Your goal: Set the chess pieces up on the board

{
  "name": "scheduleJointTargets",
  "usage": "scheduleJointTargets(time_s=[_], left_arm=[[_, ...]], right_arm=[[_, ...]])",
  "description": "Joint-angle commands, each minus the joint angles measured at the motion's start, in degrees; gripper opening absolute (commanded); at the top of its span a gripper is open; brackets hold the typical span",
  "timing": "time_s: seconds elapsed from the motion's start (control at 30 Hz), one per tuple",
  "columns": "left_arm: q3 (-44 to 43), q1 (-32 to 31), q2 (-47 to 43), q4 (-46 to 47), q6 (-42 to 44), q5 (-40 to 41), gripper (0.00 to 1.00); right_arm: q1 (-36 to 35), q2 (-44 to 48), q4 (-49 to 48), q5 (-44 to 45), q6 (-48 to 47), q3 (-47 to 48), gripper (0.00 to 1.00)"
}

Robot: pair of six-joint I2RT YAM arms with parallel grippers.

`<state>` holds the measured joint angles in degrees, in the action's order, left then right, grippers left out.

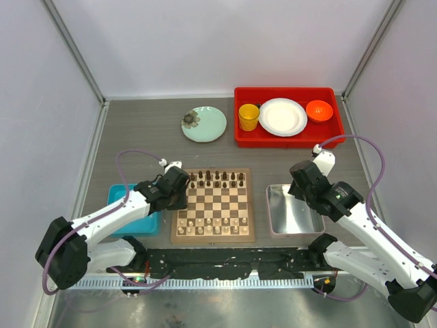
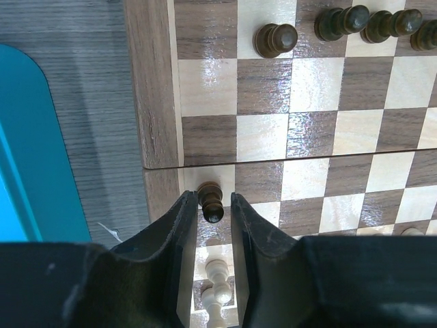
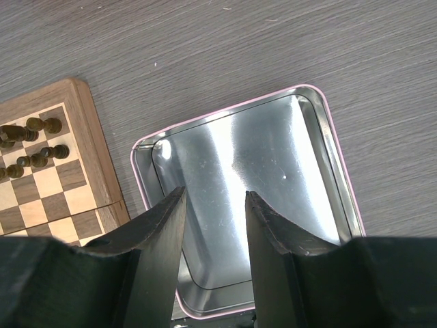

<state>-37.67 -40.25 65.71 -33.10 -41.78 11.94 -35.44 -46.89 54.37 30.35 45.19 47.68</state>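
The board lies at the table's middle front, with dark chess pieces lined along its far rows and pale ones along its near rows. My left gripper hangs over the board's left edge. In the left wrist view its fingertips flank a single dark pawn standing in the left column. The jaws are narrow, with a sliver of gap still showing beside the pawn. Pale pieces show below, between the fingers. My right gripper is open and empty over the silver tray.
A blue tray sits left of the board, under the left arm. The silver tray is right of the board. At the back, a red tray holds a yellow cup, white plate and orange bowl. Beside it lies a green plate.
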Motion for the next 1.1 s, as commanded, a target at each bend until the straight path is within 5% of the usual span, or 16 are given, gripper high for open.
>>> scheduleJointTargets(time_s=[0.0,0.47,1.07], left_arm=[[0.05,-0.36,0.2,1.99,0.03,0.8,0.28],[-1.08,-0.44,1.61,2.43,0.56,3.43,0.15],[-11.46,4.56,11.01,8.31,6.97,8.36,0.12]], right_arm=[[0.2,0.05,-1.72,1.2,-0.19,0.92,0.45],[0.2,0.14,-1.72,1.2,-0.19,0.92,0.45],[0.2,0.31,-1.63,1.03,-0.28,0.92,0.45]])
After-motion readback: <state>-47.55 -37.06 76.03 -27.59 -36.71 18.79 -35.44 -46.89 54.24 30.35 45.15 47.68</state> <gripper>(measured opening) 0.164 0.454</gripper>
